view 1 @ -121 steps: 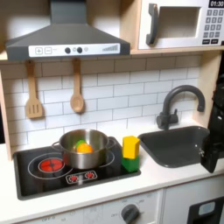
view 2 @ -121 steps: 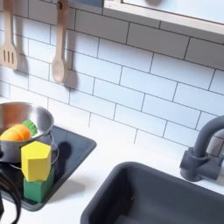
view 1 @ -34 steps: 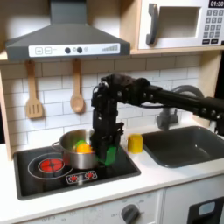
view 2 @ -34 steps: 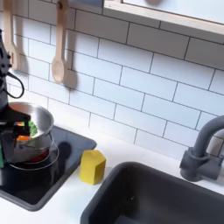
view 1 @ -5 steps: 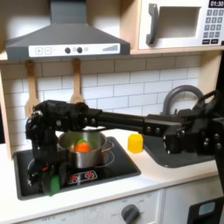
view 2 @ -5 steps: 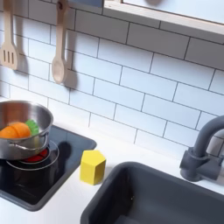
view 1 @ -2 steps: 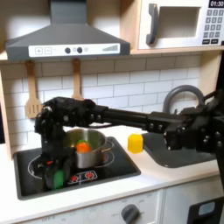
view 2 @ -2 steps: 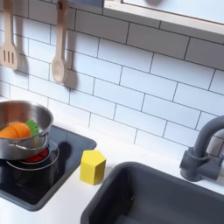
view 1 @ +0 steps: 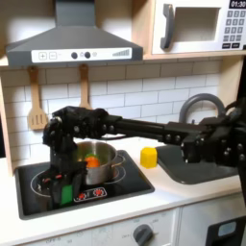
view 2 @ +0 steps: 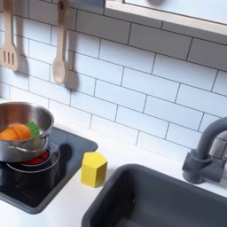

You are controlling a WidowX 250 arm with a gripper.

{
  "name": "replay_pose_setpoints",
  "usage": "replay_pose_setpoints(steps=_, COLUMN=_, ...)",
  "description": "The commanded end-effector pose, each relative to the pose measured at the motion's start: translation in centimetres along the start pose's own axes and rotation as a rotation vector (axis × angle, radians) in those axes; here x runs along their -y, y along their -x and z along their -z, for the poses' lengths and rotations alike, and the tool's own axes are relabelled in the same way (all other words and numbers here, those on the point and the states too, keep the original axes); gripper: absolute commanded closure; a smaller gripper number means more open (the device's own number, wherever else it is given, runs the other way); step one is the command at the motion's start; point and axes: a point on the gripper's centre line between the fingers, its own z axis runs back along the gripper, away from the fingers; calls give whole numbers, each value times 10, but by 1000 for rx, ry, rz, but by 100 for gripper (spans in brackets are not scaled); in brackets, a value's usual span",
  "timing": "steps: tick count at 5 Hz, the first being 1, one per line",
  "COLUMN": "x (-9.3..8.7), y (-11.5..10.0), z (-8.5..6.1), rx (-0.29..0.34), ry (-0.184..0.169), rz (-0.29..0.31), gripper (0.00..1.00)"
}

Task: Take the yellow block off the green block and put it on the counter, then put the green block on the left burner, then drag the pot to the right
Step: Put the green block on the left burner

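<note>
In the first exterior view my gripper (view 1: 63,186) hangs low over the left burner (view 1: 50,182) of the black stovetop, shut on the green block (view 1: 65,194). The block is at or just above the burner; contact is unclear. The silver pot (view 1: 97,163) stands right beside the gripper on the stovetop, with orange and green toy food inside. The yellow block (view 1: 148,157) sits alone on the white counter (view 1: 178,195) between stove and sink. The second exterior view shows the pot (view 2: 19,133) at the left edge and the yellow block (view 2: 94,168) on the counter (view 2: 71,206).
A dark sink (view 1: 197,159) with a faucet (view 1: 195,108) lies at the first exterior view's right. Two wooden utensils (view 1: 85,100) hang on the tiled wall. My arm (view 1: 163,136) stretches across above the counter. The second exterior view shows the faucet (view 2: 208,152) and stovetop (view 2: 40,180).
Over the last second my gripper has shifted slightly right and up over the left burner, carrying the green block with it. The pot and yellow block stayed put.
</note>
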Motion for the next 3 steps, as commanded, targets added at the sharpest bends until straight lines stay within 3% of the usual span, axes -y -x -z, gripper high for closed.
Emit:
replay_pose_setpoints(steps=1, x=0, y=3, z=-1, rx=-9, ry=3, rz=-23, gripper=0)
replay_pose_setpoints(steps=2, x=6, y=2, z=-2, rx=1, ry=30, rz=-41, gripper=0)
replay_pose_setpoints(steps=3, x=5, y=1, z=-1, rx=-4, ry=18, rz=-33, gripper=0)
